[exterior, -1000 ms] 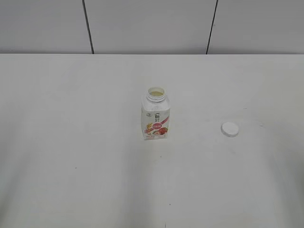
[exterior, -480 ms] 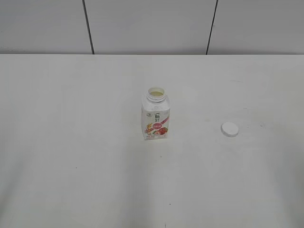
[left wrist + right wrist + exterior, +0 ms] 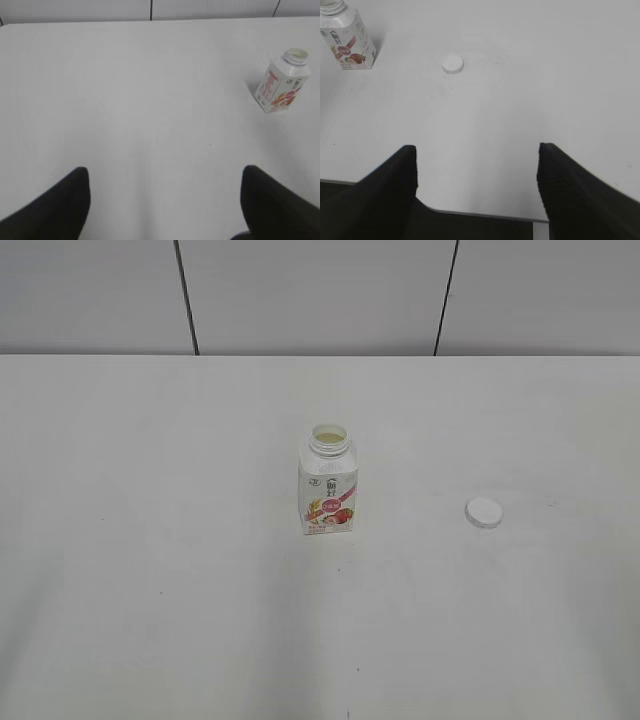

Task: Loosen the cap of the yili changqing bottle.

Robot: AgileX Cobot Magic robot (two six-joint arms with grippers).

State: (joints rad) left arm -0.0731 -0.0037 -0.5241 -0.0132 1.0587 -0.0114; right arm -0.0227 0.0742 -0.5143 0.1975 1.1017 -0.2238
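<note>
Nothing had shifted in that last second. The squat white plastic bottle with the strawberry label (image 3: 328, 483) stood open-necked mid-table, its small round white screw cap (image 3: 483, 512) lying well apart to the right. Both the left gripper (image 3: 165, 200) and the right gripper (image 3: 477, 185) hung back, jaws spread and empty; the job looked done.

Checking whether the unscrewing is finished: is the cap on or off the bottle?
Off. The bottle stands upright with its neck open, and the cap lies flat on the table, apart to its right.

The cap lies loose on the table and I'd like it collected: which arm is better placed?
Right, probably. The cap lies to the bottle's right, ahead of the open right gripper; the left wrist view doesn't show it.
</note>
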